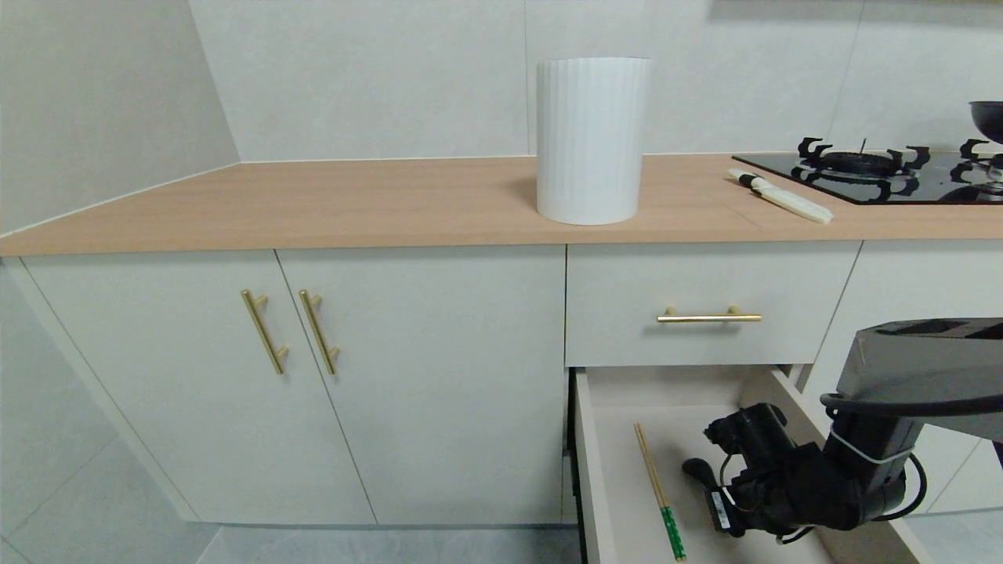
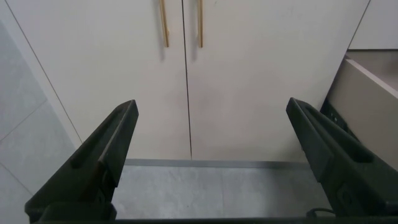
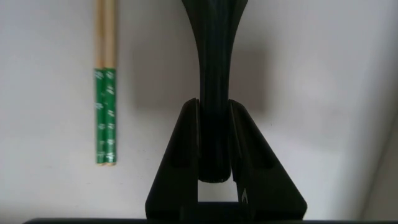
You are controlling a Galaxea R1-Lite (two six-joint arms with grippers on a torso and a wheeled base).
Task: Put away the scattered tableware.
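Observation:
A lower drawer (image 1: 592, 462) stands pulled out under the counter. Inside it lies a pair of wooden chopsticks (image 1: 658, 492) with green ends (image 3: 106, 118). My right gripper (image 1: 719, 482) hangs low in the drawer, shut on the handle of a black spoon-like utensil (image 3: 211, 43), whose rounded end (image 1: 694, 470) lies just beside the chopsticks. A slim cream-white thing (image 1: 780, 196) with a black band near one end rests on the wooden counter near the stove. My left gripper (image 2: 211, 155) is open, held low in front of the cabinet doors with nothing between its fingers.
A tall white ribbed canister (image 1: 592, 141) stands on the counter (image 1: 353, 204). A black gas hob (image 1: 878, 176) fills the counter's right end. A shut drawer with a gold handle (image 1: 709, 317) sits above the open one. Two cabinet doors (image 1: 290, 376) are at the left.

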